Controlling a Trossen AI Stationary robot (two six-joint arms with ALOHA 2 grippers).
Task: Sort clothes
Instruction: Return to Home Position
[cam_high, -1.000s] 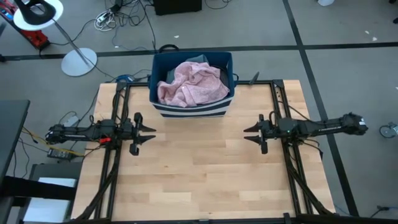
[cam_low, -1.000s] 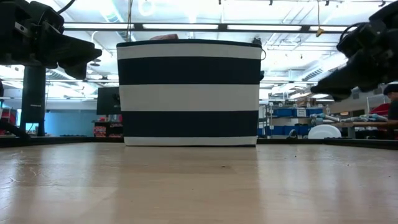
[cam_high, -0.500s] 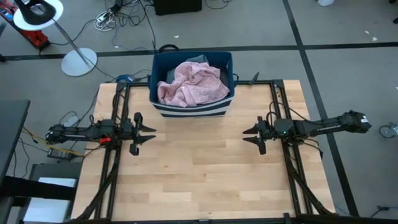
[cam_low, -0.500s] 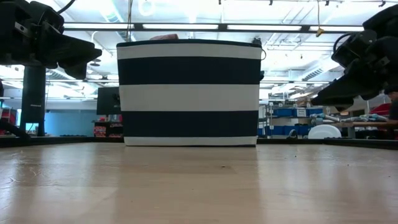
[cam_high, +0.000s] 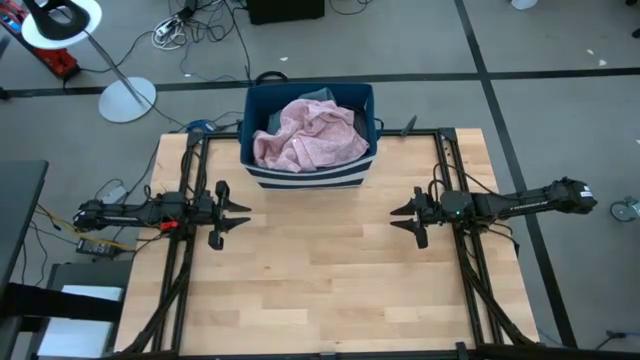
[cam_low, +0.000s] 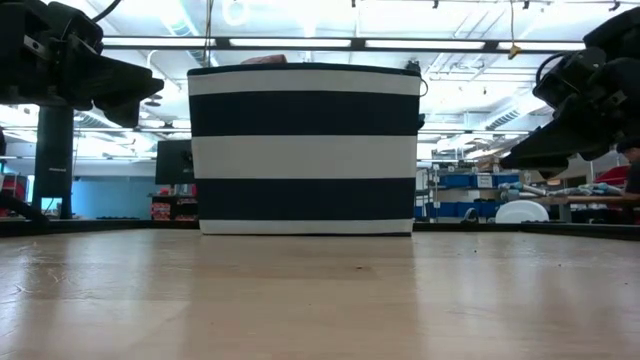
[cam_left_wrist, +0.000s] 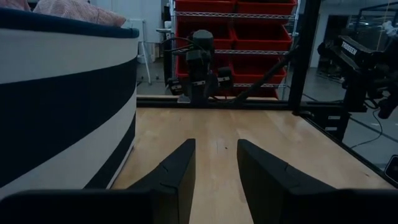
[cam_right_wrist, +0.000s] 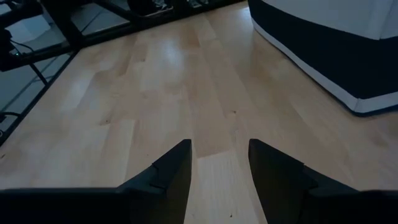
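Note:
The clothes lie piled in a dark blue bin with white stripes (cam_high: 262, 170) at the middle of the table's far edge. A pink garment (cam_high: 310, 135) is on top, with a bit of grey cloth (cam_high: 318, 95) behind it. The pink cloth also peeks over the rim in the left wrist view (cam_left_wrist: 74, 9). My left gripper (cam_high: 242, 214) hovers open over the table's left side, pointing level toward the right. My right gripper (cam_high: 396, 217) hovers open over the right side, facing left and tipped slightly down. Neither holds anything.
Bare wooden tabletop (cam_high: 320, 270) stretches between and in front of the two grippers. The bin's striped wall (cam_low: 305, 150) stands upright on the table. Black frame rails (cam_high: 185, 270) run along the left and right sides. A lamp stand (cam_high: 125, 98) and cables lie on the floor beyond.
My right gripper has barely moved, dipping only very slightly toward the table, staying open. My left arm and the bin with the clothes have kept still.

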